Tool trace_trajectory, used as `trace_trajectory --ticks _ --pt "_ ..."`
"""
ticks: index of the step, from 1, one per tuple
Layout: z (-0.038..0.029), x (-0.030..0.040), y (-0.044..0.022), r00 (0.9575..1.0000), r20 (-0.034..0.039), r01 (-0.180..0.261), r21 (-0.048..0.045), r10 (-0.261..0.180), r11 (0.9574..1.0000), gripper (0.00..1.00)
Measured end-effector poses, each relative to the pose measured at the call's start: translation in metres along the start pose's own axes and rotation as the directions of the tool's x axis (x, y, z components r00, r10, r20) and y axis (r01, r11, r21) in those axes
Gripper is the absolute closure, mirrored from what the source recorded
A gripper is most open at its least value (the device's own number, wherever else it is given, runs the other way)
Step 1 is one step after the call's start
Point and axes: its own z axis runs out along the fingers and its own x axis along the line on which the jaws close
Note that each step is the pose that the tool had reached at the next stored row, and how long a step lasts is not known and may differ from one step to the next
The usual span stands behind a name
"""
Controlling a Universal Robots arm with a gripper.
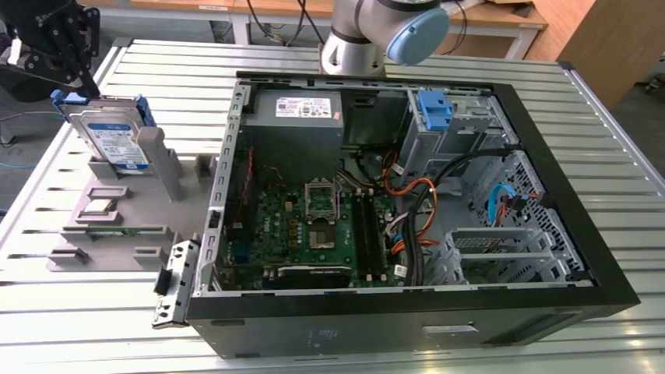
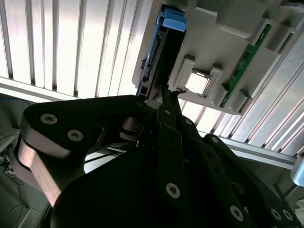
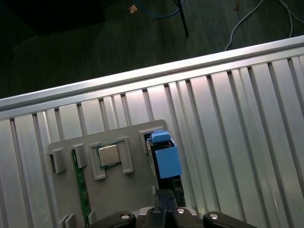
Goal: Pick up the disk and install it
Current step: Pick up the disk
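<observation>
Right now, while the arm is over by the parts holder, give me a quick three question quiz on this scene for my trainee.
1. True or false: the disk already sits inside the computer case.
2. How does the disk stand in the grey holder? A: upright on its edge. B: flat, label up. C: leaning against the case.
3. Fill in: in the exterior view, the gripper is just above the ___.

Key: 1 false, it is in the holder on the exterior view's left of the case; 2 A; 3 disk.
</observation>
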Motion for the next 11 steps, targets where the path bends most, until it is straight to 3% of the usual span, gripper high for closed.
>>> trace_trajectory --ticks 11 --pt "0.0007 0.0000 0.0000 0.9967 0.0144 0.080 0.0001 -0.080 0.9968 0.89"
